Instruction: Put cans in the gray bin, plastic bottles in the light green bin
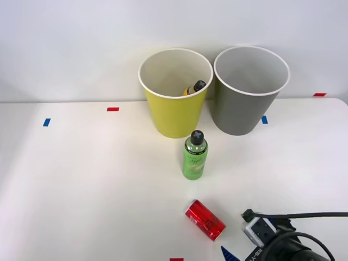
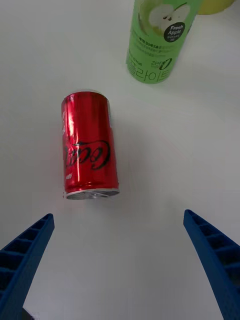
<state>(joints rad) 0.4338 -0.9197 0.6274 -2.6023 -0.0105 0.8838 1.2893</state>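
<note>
Red can (image 2: 89, 145) lying on its side on the white desk (image 1: 81, 185), just short of the right claw (image 2: 120, 265). Claw spread wide, blue ribbed fingers (image 2: 27, 255) at either side, nothing held. Can not centred in the gap: sits nearer one finger.

Green bottle (image 1: 195, 155) upright beyond the can, between it and the light green bin (image 1: 171, 117). Yellowish bottle (image 1: 194, 88) already inside that bin, black cap showing over the rim. Gray bin (image 1: 239, 111) beside the green one, touching or nearly so.

Step in hand, by judgement: grasping the can.

To do well: shift sideways to centre the can between the fingers. Close across the round body, not end to end. Descend low before closing, since a can on its side may roll. Keep clear of the upright bottle.
</note>
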